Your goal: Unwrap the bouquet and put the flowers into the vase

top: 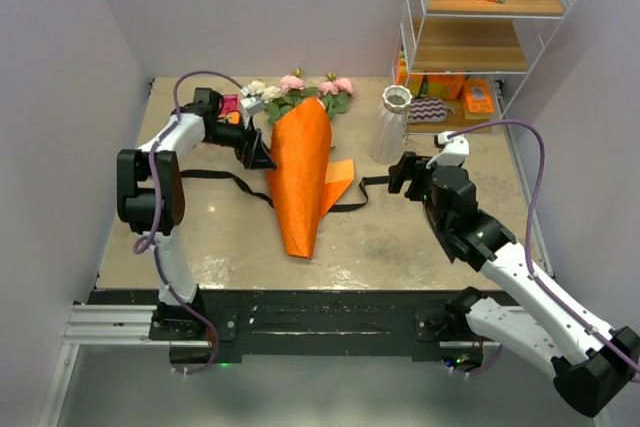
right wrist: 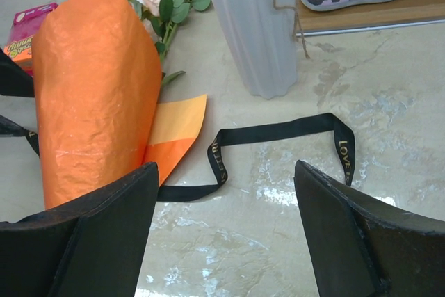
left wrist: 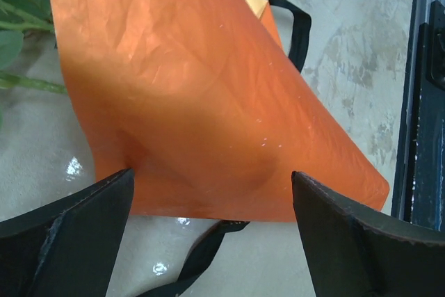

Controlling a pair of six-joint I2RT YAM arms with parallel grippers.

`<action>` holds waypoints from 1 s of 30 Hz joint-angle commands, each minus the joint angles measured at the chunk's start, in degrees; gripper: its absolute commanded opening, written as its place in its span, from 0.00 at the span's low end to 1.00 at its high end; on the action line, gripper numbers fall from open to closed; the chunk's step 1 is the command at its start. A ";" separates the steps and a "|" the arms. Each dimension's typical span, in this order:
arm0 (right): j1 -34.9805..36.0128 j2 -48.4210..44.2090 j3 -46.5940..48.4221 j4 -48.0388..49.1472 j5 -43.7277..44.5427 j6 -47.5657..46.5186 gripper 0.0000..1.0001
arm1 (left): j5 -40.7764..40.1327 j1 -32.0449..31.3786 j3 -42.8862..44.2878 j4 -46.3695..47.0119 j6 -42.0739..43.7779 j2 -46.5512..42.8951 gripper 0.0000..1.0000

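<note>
Bouquet (top: 301, 162) lying on tabletop (top: 400, 239); paper likely handling light, crinkly, slippery; gripping free flap (top: 338, 178) edge advisable. Left hand (top: 258, 153), right hand (top: 400, 173) both standing spread, holding nothing.

We look down on a pale, mottled worktop (top: 400, 237) with a slight gloss. Between the left pincer (top: 258, 152) and the right pincer (top: 400, 172) lies the bouquet (top: 300, 167). Its orange paper cone is flat on the surface, its tip points toward the arm bases, and its pink and cream flowers (top: 292, 83) are at the far end. A thin black ribbon (top: 222, 179) lies loose on the worktop. It passes near the left pincer, goes under the cone and loops out just ahead of the right pincer. The white ribbed vase (top: 392, 125) stands upright just beyond the right pincer. A small pink packet (top: 231, 105) lies beyond the left pincer, and a wire shelf unit (top: 480, 47) stands in the far corner past the right pincer.
</note>
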 commanded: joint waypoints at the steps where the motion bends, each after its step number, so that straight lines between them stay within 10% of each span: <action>1: 0.36 -0.66 1.00 1.95 -1.86 0.09 0.81 | 1.62 0.37 3.23 2.16 1.27 1.95 0.99; 30: 0.89 1.89 2.76 3.97 -5.73 0.27 0.77 | 15.14 4.68 12.90 -12.41 19.36 10.46 0.99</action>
